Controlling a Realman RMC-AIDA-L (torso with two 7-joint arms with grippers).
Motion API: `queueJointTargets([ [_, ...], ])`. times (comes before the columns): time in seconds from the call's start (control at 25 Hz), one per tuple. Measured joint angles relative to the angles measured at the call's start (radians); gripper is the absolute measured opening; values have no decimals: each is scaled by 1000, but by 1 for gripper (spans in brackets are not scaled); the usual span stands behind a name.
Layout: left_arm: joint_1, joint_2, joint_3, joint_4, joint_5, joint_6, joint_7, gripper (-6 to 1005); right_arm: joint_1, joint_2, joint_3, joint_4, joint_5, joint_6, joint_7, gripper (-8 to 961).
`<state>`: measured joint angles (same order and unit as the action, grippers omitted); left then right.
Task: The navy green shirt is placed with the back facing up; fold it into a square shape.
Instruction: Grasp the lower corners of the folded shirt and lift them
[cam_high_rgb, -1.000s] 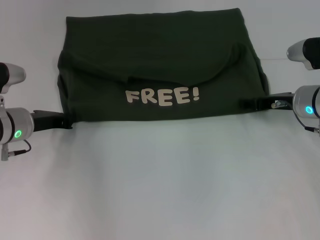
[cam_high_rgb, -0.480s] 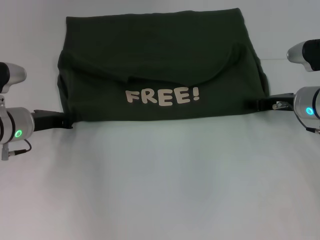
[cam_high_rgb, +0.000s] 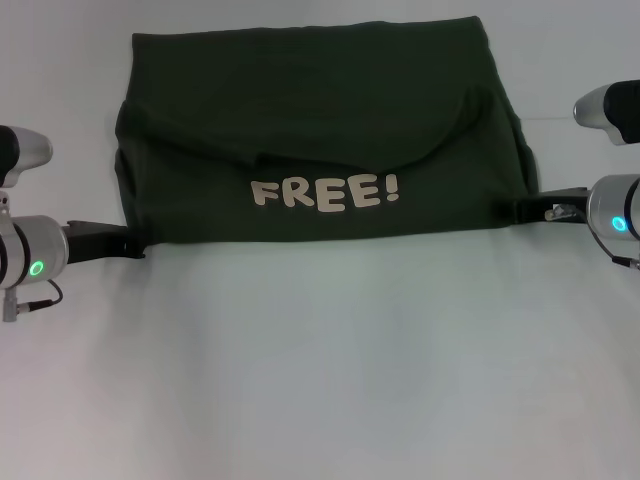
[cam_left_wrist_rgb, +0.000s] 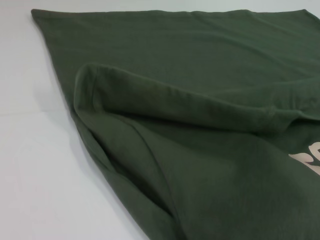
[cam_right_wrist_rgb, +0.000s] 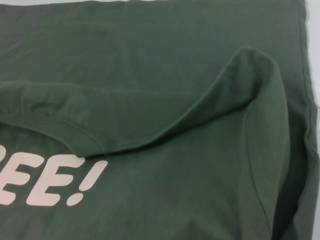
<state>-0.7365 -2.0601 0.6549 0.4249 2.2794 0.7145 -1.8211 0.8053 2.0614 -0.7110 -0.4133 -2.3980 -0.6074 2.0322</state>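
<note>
Head view: we found the navy green shirt (cam_high_rgb: 320, 130) across the far half of the table (cam_high_rgb: 320, 380), one fold made, "FREE!" lettering (cam_high_rgb: 328, 192) up; left gripper (cam_high_rgb: 135, 243) and right gripper (cam_high_rgb: 508, 210) at its near corners, grasp unreadable. Left wrist view: sleeve (cam_left_wrist_rgb: 165, 95) folded in. Right wrist view: same; we judged side folds remained.

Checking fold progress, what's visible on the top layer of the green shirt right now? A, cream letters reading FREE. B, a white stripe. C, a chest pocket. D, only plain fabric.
A: the navy green shirt shows cream "FREE!" lettering on its near folded-over layer.
</note>
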Motion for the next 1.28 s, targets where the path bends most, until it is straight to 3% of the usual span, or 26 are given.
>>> queueJointTargets([
  [0.32,0,0,-3,0,-1,-3,0,18,1,-8,-2,13,5,0,-6,243],
  [0.52,0,0,-1,0,-2,-4,0,18,2,-8,-2,14,3,1,-11,67],
  [0.84,0,2,-6,6,-1,7,-7,17,-8,-10,-1,4,6,-19,-11,59],
  [1.28,10,18,-13,33,-1,123,-15,18,-50,-16,10,-73,9,-157,-1,56],
])
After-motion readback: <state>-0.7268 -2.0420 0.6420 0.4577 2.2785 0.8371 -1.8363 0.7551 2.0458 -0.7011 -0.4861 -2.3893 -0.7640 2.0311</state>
